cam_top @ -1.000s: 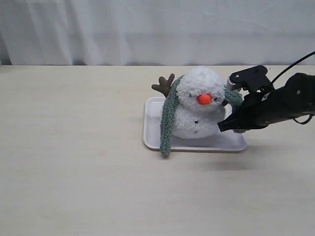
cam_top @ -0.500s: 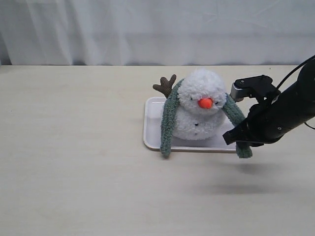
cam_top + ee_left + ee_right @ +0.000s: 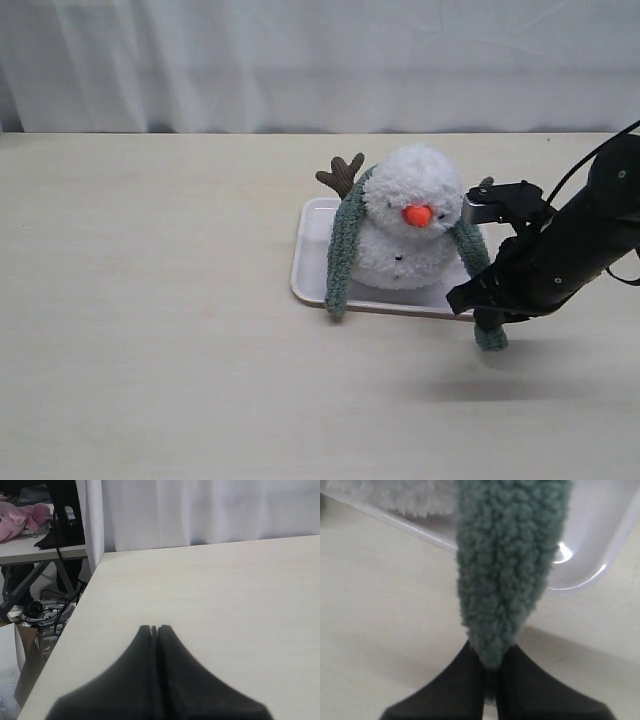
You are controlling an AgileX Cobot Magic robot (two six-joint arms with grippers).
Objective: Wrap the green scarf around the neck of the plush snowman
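The plush snowman sits upright on a white tray, orange nose facing front. The green scarf runs behind its neck, with one end hanging down its left side over the tray's front edge. The other end comes down on the right, where my right gripper is shut on it just past the tray's front corner. The right wrist view shows the scarf pinched between the black fingers. My left gripper is shut and empty over bare table, out of the exterior view.
A brown twig arm sticks up behind the snowman's left shoulder. The tray's rim lies just beyond the held scarf end. A white curtain backs the table. The table's left edge has clutter below it.
My right gripper has pulled the scarf end down and forward from beside the snowman's head to the tray's front corner. The snowman and tray shifted slightly forward.
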